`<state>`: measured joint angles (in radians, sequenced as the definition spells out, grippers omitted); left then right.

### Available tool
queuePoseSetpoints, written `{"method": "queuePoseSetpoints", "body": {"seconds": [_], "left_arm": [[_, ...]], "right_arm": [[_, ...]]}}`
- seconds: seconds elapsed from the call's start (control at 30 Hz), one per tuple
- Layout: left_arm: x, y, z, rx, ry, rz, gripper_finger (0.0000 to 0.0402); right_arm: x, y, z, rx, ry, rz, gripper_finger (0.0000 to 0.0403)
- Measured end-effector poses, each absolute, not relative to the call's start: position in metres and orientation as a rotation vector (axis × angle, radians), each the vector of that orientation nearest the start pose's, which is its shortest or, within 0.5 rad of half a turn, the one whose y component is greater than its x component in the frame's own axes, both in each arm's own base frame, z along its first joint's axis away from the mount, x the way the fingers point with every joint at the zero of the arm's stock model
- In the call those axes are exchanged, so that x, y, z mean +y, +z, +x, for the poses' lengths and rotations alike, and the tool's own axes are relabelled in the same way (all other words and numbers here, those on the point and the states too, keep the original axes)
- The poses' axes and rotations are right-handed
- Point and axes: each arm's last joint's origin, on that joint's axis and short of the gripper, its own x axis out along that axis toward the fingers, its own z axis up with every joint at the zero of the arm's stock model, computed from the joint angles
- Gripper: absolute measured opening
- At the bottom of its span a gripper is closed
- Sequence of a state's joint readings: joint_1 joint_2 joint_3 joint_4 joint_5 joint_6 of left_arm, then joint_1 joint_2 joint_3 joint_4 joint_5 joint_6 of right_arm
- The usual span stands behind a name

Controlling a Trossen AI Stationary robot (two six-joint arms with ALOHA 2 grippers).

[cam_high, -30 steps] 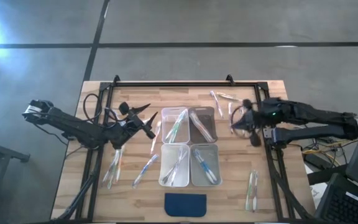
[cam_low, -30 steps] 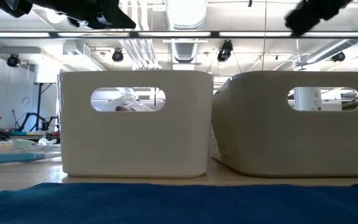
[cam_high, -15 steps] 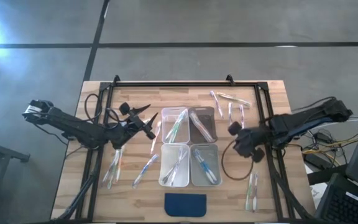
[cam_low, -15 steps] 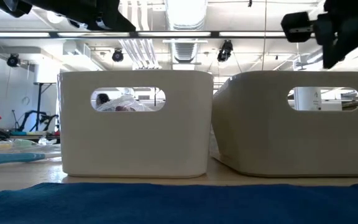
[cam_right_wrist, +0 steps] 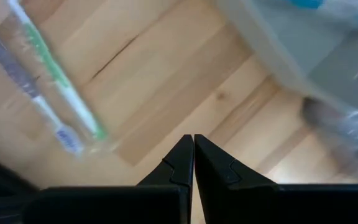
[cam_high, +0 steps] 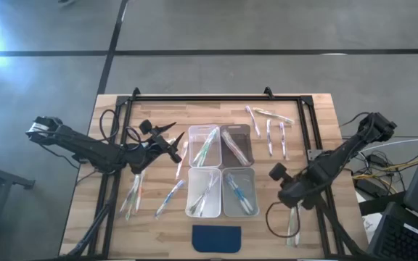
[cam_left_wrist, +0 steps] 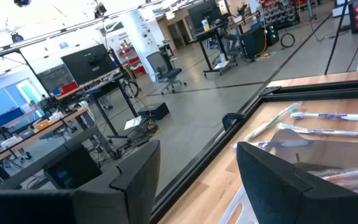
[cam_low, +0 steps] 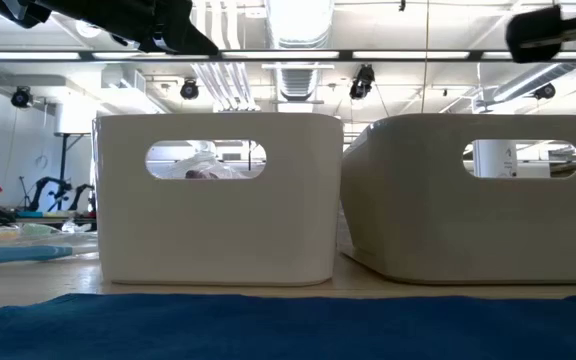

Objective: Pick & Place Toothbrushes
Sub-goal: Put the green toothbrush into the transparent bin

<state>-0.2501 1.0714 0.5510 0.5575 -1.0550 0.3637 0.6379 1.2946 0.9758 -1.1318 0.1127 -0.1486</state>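
1. The toothbrushes [cam_high: 268,129] lie in loose groups around the four clear bins [cam_high: 221,171], which stand in a two-by-two block at the middle of the table [cam_high: 115,230].
2. One group lies on the wood just right of the far pair of bins; another [cam_high: 133,193] lies left of the near pair; a few [cam_high: 293,221] lie well to the right of the near pair.
3. Each bin also holds toothbrushes; green and white ones [cam_high: 205,147] show in the far left bin, bluish ones [cam_high: 239,196] in the near right bin.
4. The right gripper [cam_high: 282,174] hangs just right of the near right bin, its fingers pressed together with nothing between them, as the right wrist view shows [cam_right_wrist: 193,158].
5. In that wrist view a green-and-white toothbrush [cam_right_wrist: 59,78] lies on the wood ahead of the closed fingertips, apart from them.
6. The left gripper [cam_high: 167,135] sits just left of the far left bin, above the table, jaws part open and empty; its two dark fingers [cam_left_wrist: 135,171] stand well apart in the left wrist view.
7. A dark blue pad [cam_high: 217,238] lies at the table's near edge, in front of the bins.
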Motion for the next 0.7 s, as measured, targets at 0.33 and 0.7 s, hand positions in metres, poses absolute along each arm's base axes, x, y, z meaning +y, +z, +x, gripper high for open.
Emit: {"method": "queuePoseSetpoints", "body": {"seconds": [0.33,0.7], "left_arm": [[-0.030,0.269,0.217,0.094,0.803,0.270,0.0218],[-0.030,0.269,0.217,0.091,0.803,0.264,0.0218]], "right_arm": [[0.152,0.228,0.176,1.503,0.457,-0.505,0.0013],[0.158,0.216,0.166,1.599,0.359,-0.292,0.0095]]}}
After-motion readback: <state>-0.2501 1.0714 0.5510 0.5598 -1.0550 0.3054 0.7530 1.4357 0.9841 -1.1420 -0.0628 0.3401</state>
